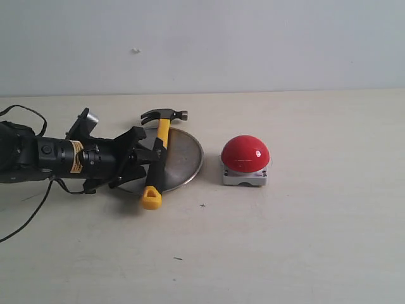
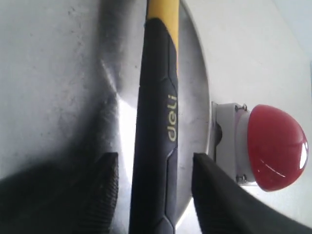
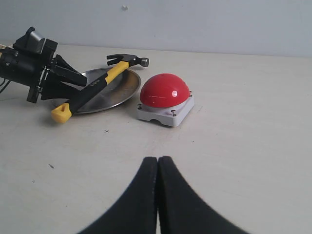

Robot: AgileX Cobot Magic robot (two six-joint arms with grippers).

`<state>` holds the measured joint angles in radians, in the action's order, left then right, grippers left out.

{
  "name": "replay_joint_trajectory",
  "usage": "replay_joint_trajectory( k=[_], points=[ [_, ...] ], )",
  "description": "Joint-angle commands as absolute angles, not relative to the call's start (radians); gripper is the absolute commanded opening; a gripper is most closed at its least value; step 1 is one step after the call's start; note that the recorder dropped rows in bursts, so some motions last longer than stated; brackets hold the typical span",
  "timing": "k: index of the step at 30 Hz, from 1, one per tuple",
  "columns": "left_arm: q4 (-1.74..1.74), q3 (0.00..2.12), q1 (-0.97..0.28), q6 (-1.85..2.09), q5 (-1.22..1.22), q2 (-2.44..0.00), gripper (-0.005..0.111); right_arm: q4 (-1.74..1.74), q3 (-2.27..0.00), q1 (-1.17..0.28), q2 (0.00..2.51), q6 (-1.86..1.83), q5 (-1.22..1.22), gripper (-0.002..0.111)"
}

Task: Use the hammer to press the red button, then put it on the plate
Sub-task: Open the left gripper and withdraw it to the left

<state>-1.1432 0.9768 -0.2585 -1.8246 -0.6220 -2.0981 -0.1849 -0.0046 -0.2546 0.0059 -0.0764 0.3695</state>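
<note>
On the pale tabletop [image 1: 304, 240]: a small claw hammer with a dark metal head and a yellow-and-black rubber handle [image 1: 163, 134] is being borne across a round, shallow silver metal plate [image 1: 188, 155]. Its head is being shown beyond the far rim and its yellow looped end beyond the near rim.
Left gripper [image 2: 155, 168]: the black part of the handle is being straddled by the ribbed fingers [image 2: 105, 187]. These are being held apart, with a gap on each side, so nothing is being clamped.
Right gripper [image 3: 157, 168]: its fingers [image 3: 139, 200] are being held together on nothing, well apart from the hammer.
Red button: the large glossy red dome on a square grey-white base [image 1: 245, 155] is being touched by nothing and is being shown just beside the plate.
Progress: the hammer is being judged as already lying where the task wants it. Whether the dome has been pressed is not being shown, so what is left cannot be told.
Surroundings: a black cable [image 1: 43, 202] is being trailed over the tabletop beside the left arm.
Obstacles: nothing is being seen between hammer and dome. Only the plate's rim, near the grey-white base, is being judged as something to clear.
</note>
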Motion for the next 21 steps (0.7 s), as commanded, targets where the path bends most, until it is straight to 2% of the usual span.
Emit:
replay_joint_trajectory(
  k=[1,3,5,6,8,15,21],
  points=[
    [-1.157,0.980,-0.218,-1.839,-0.626,-2.079,0.048,-0.186,-0.003,-0.255,0.000,-0.077,0.365,0.000],
    [-1.176,0.966,-0.190,-1.830,-0.673,-2.040,0.047,-0.186,-0.003,-0.255,0.000,-0.077,0.365,0.000],
    [-1.176,0.938,-0.154,-1.764,-0.732,-1.971,0.034,-0.186,-0.003,-0.255,0.000,-0.077,0.365,0.000],
    [-1.182,0.906,-0.135,-1.711,-0.778,-1.903,0.015,-0.184,-0.003,-0.255,0.000,-0.077,0.365,0.000],
    [-1.178,0.844,-0.124,-1.570,-0.785,-1.774,0.000,-0.184,-0.003,-0.255,0.000,-0.077,0.368,0.000],
    [-0.980,0.531,-0.214,-1.193,-0.354,-1.174,0.000,-0.184,-0.003,-0.255,0.000,-0.077,0.368,0.000],
    [-0.846,0.344,-0.222,-1.074,-0.250,-0.754,0.000,-0.184,-0.003,-0.255,0.000,-0.077,0.368,0.000]
  ],
)
